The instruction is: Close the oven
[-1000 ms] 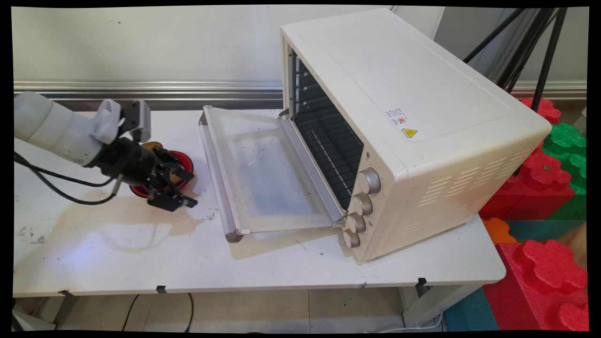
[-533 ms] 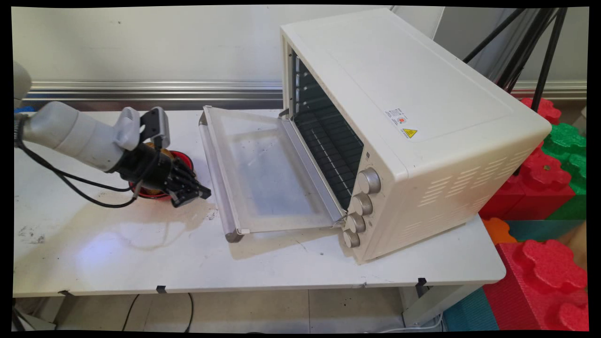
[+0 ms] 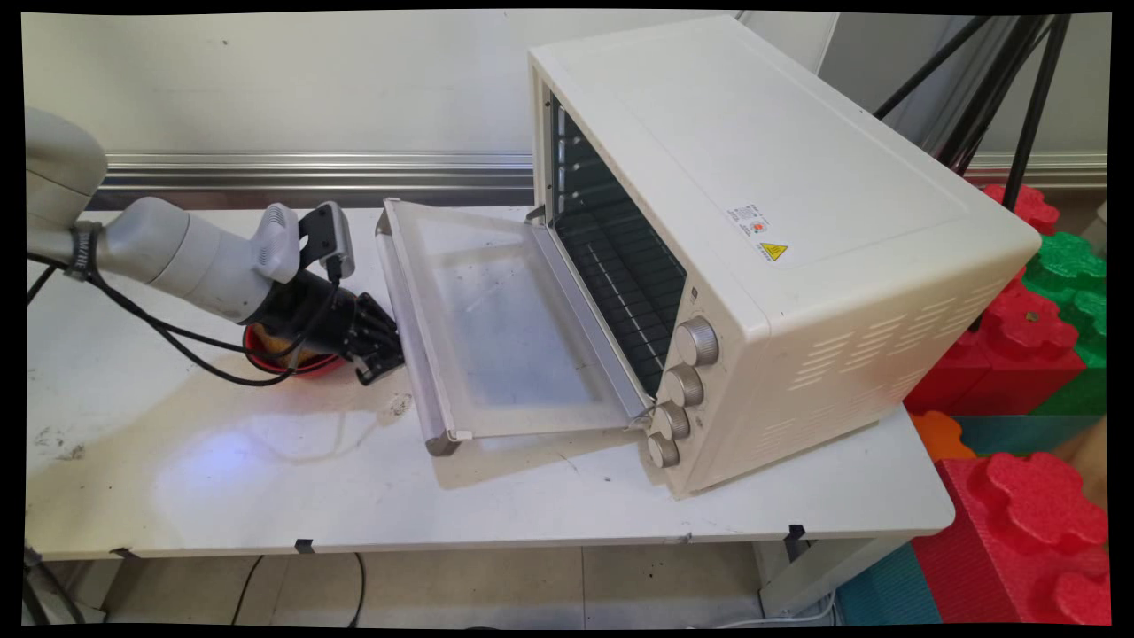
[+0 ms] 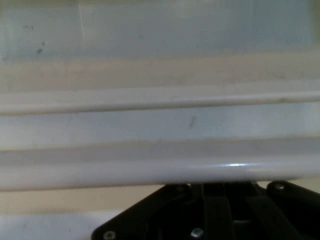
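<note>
the end effector [image 3: 383,347] lay low over the surface [image 3: 266,478], right at the handle [image 3: 409,328] of the oven [image 3: 780,248]'s door [image 3: 496,319], which hung fully open and flat. the gripper was shut. a red bowl [image 3: 266,347] sat just behind it.

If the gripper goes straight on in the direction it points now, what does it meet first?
Most likely the table top: the gripper points right at it, very close, though contact is unclear.
</note>
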